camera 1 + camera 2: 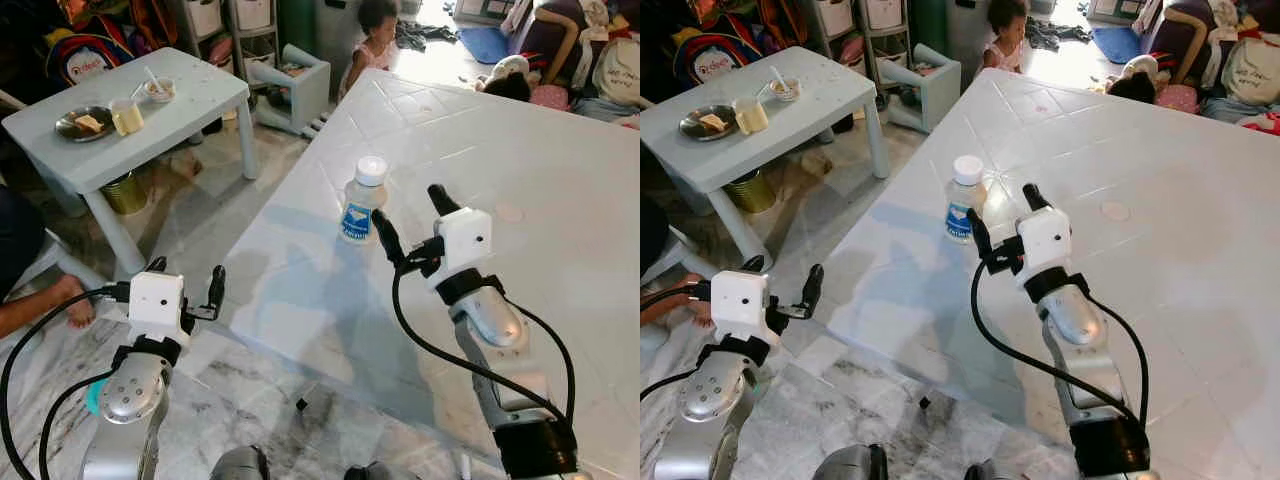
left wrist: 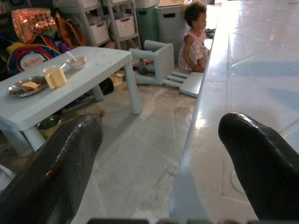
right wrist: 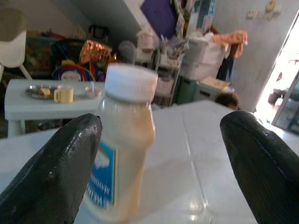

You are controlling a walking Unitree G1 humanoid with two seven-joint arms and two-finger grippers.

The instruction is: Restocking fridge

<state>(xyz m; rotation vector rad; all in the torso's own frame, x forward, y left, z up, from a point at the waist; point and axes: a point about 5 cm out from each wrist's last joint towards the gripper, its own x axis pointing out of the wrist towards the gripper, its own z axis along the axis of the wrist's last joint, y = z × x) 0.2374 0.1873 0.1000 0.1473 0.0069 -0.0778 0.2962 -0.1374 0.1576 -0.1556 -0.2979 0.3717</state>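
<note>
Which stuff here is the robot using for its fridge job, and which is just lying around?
For the job:
- bottle with a white cap, upright on the big white table
- right gripper, open, right beside the bottle

Just lying about:
- small table
- metal plate
- yellow cup
- little bowl

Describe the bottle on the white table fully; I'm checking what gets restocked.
The bottle is a small clear plastic one with a white screw cap and a blue-and-white label, holding a pale cream-coloured content nearly to the neck. It stands upright, capped, on the white table near its left edge. The right tool sits open just to the right of it, not touching.
</note>
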